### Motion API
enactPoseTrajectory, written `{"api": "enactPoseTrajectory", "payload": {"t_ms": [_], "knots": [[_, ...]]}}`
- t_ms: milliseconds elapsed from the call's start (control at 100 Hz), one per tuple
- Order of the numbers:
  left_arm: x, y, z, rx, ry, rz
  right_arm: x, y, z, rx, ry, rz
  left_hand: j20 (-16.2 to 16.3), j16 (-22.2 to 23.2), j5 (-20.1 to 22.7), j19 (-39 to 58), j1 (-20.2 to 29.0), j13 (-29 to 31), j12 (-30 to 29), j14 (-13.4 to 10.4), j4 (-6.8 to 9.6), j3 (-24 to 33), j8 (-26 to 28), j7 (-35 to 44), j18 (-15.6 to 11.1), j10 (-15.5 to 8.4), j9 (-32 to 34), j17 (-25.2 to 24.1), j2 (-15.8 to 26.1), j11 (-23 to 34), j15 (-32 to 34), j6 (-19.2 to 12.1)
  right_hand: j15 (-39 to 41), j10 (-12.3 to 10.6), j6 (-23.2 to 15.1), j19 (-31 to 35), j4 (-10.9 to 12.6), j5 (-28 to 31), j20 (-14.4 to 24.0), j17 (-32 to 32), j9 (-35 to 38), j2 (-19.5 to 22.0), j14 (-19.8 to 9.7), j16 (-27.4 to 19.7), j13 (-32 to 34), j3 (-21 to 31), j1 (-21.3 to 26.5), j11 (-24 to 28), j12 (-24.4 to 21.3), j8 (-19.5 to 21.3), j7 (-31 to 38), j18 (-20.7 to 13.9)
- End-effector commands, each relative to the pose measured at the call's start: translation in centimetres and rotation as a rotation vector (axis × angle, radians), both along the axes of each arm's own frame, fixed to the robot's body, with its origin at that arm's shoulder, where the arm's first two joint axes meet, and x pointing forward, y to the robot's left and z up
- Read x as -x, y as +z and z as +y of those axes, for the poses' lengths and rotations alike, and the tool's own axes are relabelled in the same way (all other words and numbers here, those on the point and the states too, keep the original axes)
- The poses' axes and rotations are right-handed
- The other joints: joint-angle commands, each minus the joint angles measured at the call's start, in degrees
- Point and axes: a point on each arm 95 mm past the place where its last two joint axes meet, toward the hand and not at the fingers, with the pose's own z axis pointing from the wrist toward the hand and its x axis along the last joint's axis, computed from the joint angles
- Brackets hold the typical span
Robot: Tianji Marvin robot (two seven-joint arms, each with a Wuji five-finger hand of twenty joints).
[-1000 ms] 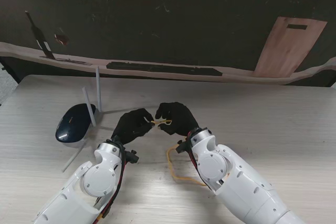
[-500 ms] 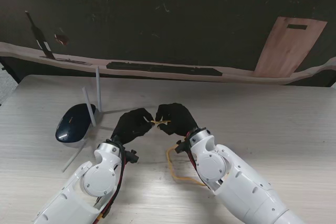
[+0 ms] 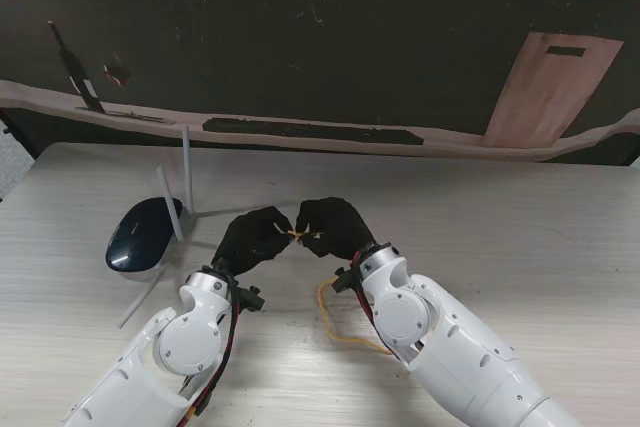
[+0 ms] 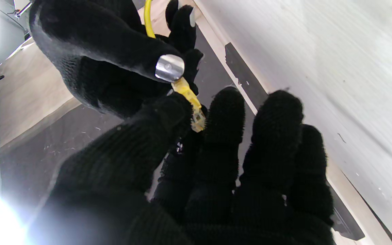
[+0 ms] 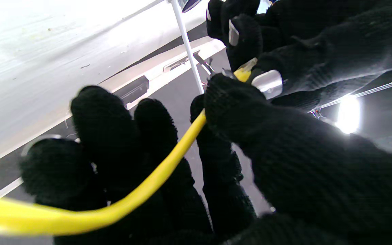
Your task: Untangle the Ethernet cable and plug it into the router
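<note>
Yellow Ethernet cable (image 3: 335, 322) pinched between both gloved hands at mid-table.

From the stand, bare table (image 3: 520, 237) is seen to the right and far side; the router (image 3: 143, 232) sits left, near the left hand (image 3: 252, 237), which meets the right hand (image 3: 335, 227). In the left wrist view, the plug (image 4: 191, 103) is pinched by both hands' fingertips. In the right wrist view, the cable is held across the right hand's curled fingers (image 5: 114, 136).

Even stand view; wrist views glare-blown, blurred.
</note>
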Motion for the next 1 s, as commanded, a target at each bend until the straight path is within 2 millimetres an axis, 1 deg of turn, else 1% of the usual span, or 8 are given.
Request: {"api": "enactPoseTrajectory", "payload": {"t_ms": [0,410,520,570,600,660,770,990], "knots": [[0.1,-0.1,-0.3,0.0,-0.019,0.01,0.2,-0.2,0.3,0.005,0.016,0.007,1.13,0.37,0.71,1.67,1.42,-0.54,0.4,1.21,1.64,2.25,1.27,3.56,-0.22,-0.51,-0.28,-0.9,0.95,1.33,1.23,-0.65,2.94,2.26,0.9,3.79,-0.3,0.14,1.8,2.33,1.49,-0.97,-0.11,1.34,1.94,0.71,1.84,2.22,1.36,-0.86,0.55,-1.68],[0.1,-0.1,-0.3,-0.003,-0.018,0.011,0.1,-0.2,0.2,0.031,0.031,0.003,1.13,0.4,0.63,1.55,1.58,-0.62,0.49,1.29,1.66,1.84,1.28,3.47,-0.16,-0.53,-0.36,-0.96,1.04,1.24,1.15,-0.61,10.19,5.07,5.23,5.59,1.14,3.44,4.43,6.25,4.61,1.09,-1.45,4.22,2.15,1.76,4.69,4.22,4.18,-0.9,1.31,-1.96],[0.2,-0.1,-0.2,-0.003,-0.017,0.017,0.2,-0.2,0.2,0.034,0.037,0.009,1.04,0.38,0.27,1.08,0.14,-1.92,0.46,1.57,1.51,1.14,0.77,2.52,-0.44,-1.01,-1.34,-2.3,1.55,0.9,0.68,-1.84,11.48,5.64,5.14,6.59,1.38,3.3,6.12,6.44,4.0,2.54,-1.77,4.76,2.23,1.9,5.0,5.11,5.9,0.16,1.37,-2.95],[0.2,0.0,-0.2,0.01,-0.019,0.024,0.3,-0.2,0.2,0.025,0.032,0.016,0.84,0.26,-1.13,0.03,-3.82,-4.66,0.24,3.15,1.49,-0.71,-0.08,-0.35,-0.14,0.36,-4.9,-4.69,2.31,-0.07,-0.89,-1.75,12.07,5.88,5.0,7.07,1.41,3.3,6.69,6.72,3.82,2.94,-1.75,4.95,2.23,1.87,5.08,5.36,6.35,0.55,1.41,-3.28],[0.3,0.1,-0.1,0.026,-0.028,0.038,0.3,-0.1,0.2,0.02,0.027,0.019,0.51,1.02,-1.94,-1.72,-8.24,-8.09,-0.91,4.99,2.2,-1.17,1.28,-6.73,0.49,2.15,-8.98,-7.92,5.14,-1.87,-3.17,-0.56,12.4,5.95,4.95,7.26,1.43,3.28,6.95,6.88,3.78,3.17,-1.82,5.05,2.28,1.9,5.1,5.49,6.57,0.71,1.39,-3.41],[0.8,0.7,0.0,0.052,-0.07,0.074,0.3,0.0,0.1,0.016,0.016,0.023,-1.25,1.03,-5.33,-5.58,-15.38,-16.28,-2.95,6.86,5.2,-2.54,1.48,-15.96,0.32,3.66,-18.23,-14.01,11.63,-8.52,-8.07,-0.45,12.8,6.0,4.89,7.55,1.43,3.25,7.28,7.13,3.59,3.77,-1.99,5.14,2.29,1.8,5.08,5.75,6.95,0.88,1.33,-3.6],[1.1,1.4,0.6,0.013,-0.104,0.07,0.3,0.2,-0.2,0.008,-0.006,0.033,-4.11,-0.23,-10.48,-9.3,-15.74,-26.61,-5.2,5.26,5.76,-8.91,1.65,-21.11,-1.11,3.43,-28.61,-18.9,15.73,-15.33,-15.59,-1.58,13.18,6.58,5.12,7.75,1.53,2.9,7.62,7.28,3.25,4.29,-2.09,5.18,2.25,1.6,5.53,5.99,7.46,1.39,1.34,-3.79],[1.2,2.4,1.5,0.025,-0.096,0.043,0.7,0.8,-0.7,-0.006,-0.038,0.046,-5.4,-0.6,-9.85,-10.46,-13.03,-28.04,-5.71,5.27,5.81,-12.09,1.8,-21.31,-1.33,3.93,-29.21,-20.0,17.7,-16.24,-17.86,-1.22,13.88,7.33,5.98,8.32,1.62,2.79,8.3,7.49,3.38,4.7,-2.04,5.35,2.28,1.14,6.04,6.09,8.15,2.43,1.14,-3.82]]}}
